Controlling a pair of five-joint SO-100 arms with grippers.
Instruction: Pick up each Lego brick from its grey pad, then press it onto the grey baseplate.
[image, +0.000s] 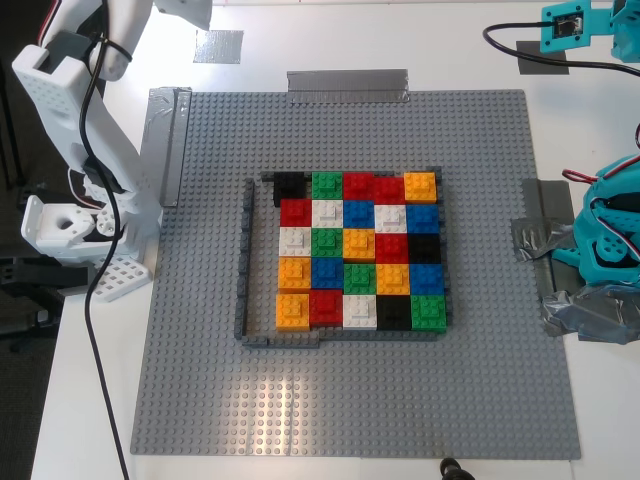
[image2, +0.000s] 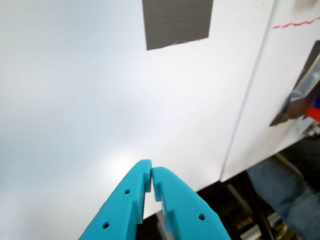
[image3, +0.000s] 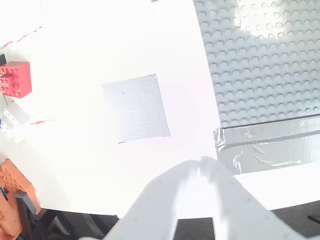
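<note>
Exterior view has the grey baseplate (image: 480, 380) flat on the white table (image: 90, 420), mosaic in the middle with an orange Lego brick (image: 293, 311) at its corner. My first gripper (image2: 151, 172) has its jaws pinched together, empty, near a bare grey pad (image2: 177, 22). My second gripper (image3: 199, 165) looks closed too, over another bare pad (image3: 135, 108).

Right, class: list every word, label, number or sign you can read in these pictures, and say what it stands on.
None can be read in any view.
The Lego bricks, the grey baseplate and the grey pad show no legible marking.
The red dashes on the white table are marks, not writing.
</note>
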